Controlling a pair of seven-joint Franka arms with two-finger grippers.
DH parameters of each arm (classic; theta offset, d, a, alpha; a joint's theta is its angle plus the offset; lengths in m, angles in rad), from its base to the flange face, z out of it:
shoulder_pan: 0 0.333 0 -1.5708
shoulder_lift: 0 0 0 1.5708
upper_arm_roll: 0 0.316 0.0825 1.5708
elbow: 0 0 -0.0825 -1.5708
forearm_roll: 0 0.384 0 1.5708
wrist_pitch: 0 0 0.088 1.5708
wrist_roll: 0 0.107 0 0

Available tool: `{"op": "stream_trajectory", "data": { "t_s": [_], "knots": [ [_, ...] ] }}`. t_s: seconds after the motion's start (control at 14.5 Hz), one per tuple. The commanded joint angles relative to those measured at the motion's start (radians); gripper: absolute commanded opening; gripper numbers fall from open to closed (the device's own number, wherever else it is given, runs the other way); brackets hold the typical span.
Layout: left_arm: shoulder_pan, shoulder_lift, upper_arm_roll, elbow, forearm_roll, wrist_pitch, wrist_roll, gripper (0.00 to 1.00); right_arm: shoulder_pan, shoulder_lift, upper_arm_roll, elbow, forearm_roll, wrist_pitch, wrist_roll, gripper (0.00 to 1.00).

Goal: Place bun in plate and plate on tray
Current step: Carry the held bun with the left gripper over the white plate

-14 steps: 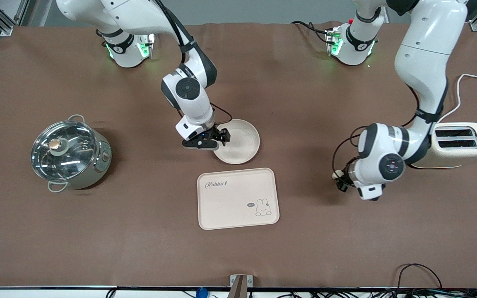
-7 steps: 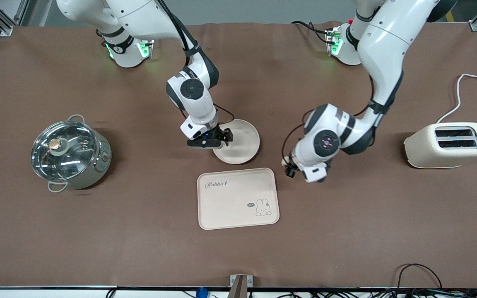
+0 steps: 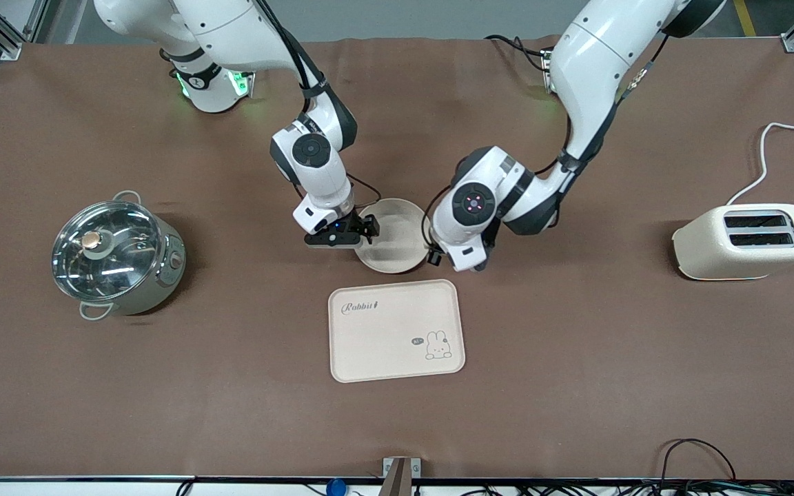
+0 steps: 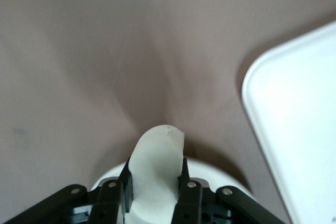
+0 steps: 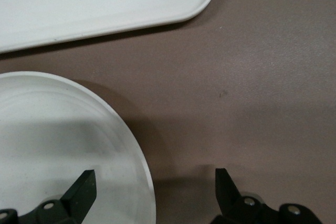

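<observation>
bun [image 4: 156, 167]: pinched between the fingers of the left gripper [image 3: 433, 256], over the plate's rim at about 3 o'clock
plate [image 3: 397, 244]: on the table, at 12 o'clock from the tray [image 3: 395, 331], bare
right gripper [image 3: 362, 231]: jaws wide, straddling the plate's rim at 9 o'clock, holding nothing
done: bun picked up
left: bun into plate, plate onto tray
</observation>
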Motion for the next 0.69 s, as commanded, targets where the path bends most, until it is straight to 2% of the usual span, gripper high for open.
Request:
{"op": "stream_trajectory", "data": {
  "t_s": [0.0, 0.35, 0.41, 0.48, 0.55, 0.62],
  "knots": [
    [-0.026, 0.033, 0.003, 0.035, -0.058, 0.021, -0.01, 0.35, -0.006, -0.017, 0.003, -0.025, -0.006, 0.016, -0.014, 1.0],
    [-0.075, 0.079, 0.005, 0.034, -0.071, 0.115, -0.032, 0.49, -0.006, -0.017, 0.003, -0.025, -0.006, 0.016, -0.014, 1.0],
    [-0.087, 0.079, 0.005, 0.035, -0.069, 0.127, -0.038, 0.59, -0.006, -0.017, 0.003, -0.025, -0.006, 0.016, -0.014, 1.0],
    [-0.096, 0.077, 0.006, 0.032, -0.066, 0.128, -0.039, 0.75, -0.006, -0.017, 0.003, -0.025, -0.006, 0.016, -0.014, 1.0],
    [-0.097, 0.076, 0.008, 0.032, -0.063, 0.128, -0.041, 1.0, -0.006, -0.017, 0.003, -0.025, -0.006, 0.018, -0.014, 1.0],
    [-0.087, 0.073, 0.008, 0.034, -0.06, 0.128, -0.038, 1.0, -0.006, -0.017, 0.003, -0.025, -0.006, 0.018, -0.014, 1.0]
  ]
}}
